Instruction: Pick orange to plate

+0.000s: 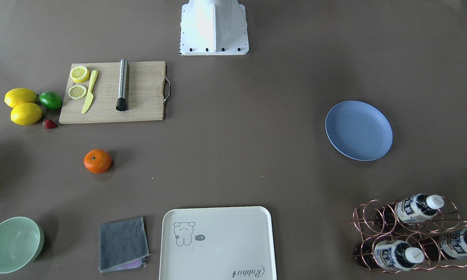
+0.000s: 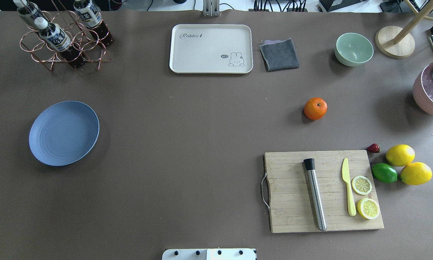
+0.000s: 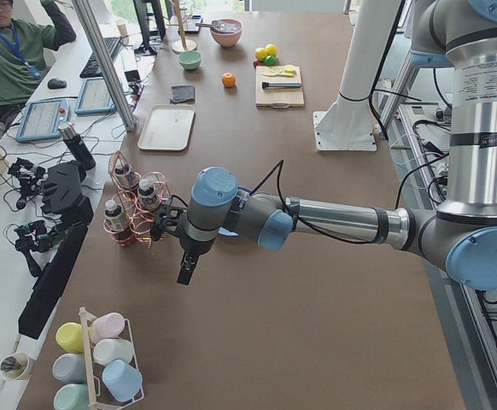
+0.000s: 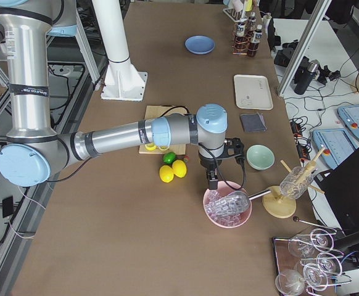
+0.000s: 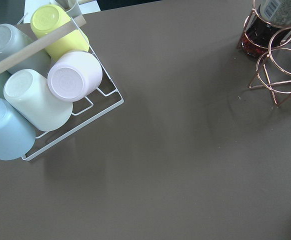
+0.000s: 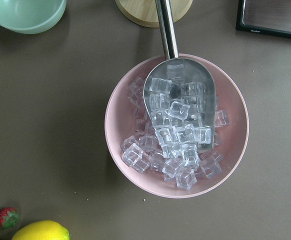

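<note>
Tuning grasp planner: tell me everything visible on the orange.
The orange is small, round, bright orange, with glossy, faintly dimpled skin and a tiny dark stem mark on top. It looks whole and unpeeled. It rests alone on the brown table, touching nothing else, between the board and the grey cloth, far across from the plate.

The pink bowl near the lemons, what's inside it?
Clear ice cubes fill the pink bowl, with a metal scoop lying on top, itself loaded with cubes. The bowl's bottom is covered by ice.
</note>
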Robot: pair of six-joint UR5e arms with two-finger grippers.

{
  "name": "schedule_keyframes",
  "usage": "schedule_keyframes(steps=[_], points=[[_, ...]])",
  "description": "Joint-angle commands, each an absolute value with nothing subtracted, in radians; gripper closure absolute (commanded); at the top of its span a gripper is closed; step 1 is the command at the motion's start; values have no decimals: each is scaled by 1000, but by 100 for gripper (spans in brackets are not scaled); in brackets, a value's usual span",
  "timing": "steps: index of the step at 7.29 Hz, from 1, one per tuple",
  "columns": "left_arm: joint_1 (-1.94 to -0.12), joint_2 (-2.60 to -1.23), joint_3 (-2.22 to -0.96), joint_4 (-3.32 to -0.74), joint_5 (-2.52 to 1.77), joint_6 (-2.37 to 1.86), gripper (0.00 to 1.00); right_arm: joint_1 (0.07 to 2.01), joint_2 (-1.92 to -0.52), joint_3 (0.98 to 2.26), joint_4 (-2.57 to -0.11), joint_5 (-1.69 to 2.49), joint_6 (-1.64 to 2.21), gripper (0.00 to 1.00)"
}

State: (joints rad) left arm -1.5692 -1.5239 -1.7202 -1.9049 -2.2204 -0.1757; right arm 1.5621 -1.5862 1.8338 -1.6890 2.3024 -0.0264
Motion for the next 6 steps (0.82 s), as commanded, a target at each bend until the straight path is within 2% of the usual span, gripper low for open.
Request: schedule_keyframes(steps=[1, 6], points=[[-1569, -1525, -1726, -1908, -2183, -176, 2, 1566, -1603, 1832, -1689, 2304, -26, 0], [-1565, -1525, -1712, -1908, -2175, -179, 2, 1575, -1617, 1841, -1686, 2312, -26, 0]])
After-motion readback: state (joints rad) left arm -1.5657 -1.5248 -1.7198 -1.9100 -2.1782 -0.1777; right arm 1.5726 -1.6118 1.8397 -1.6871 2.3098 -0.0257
